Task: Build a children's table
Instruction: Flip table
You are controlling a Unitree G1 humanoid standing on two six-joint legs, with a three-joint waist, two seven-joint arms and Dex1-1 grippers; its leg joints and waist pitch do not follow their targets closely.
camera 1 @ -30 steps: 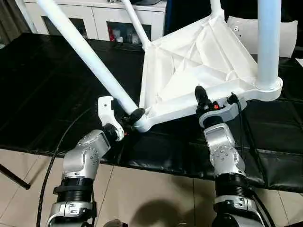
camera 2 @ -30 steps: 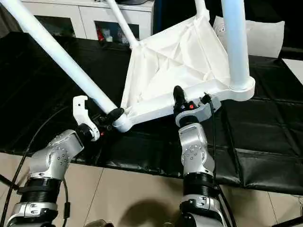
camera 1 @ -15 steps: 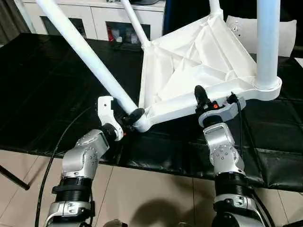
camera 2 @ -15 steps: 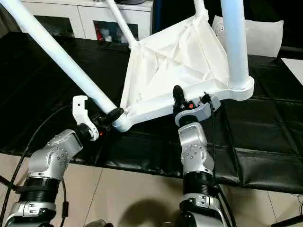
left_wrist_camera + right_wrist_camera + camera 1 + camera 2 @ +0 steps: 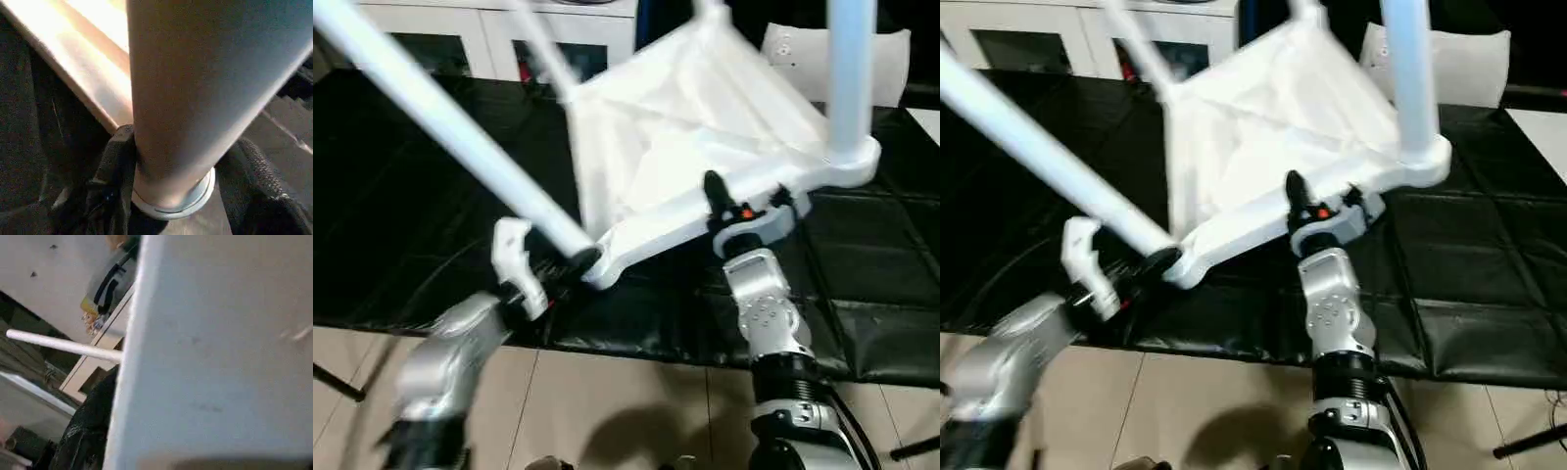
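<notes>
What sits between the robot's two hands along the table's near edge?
Just the tabletop's own white rim, from the left hand at the corner leg to the right hand, in the left eye view.

No readable text

We find no word, number, brand or sign that we can read on anything here (the blur over both head views does not help).
</notes>
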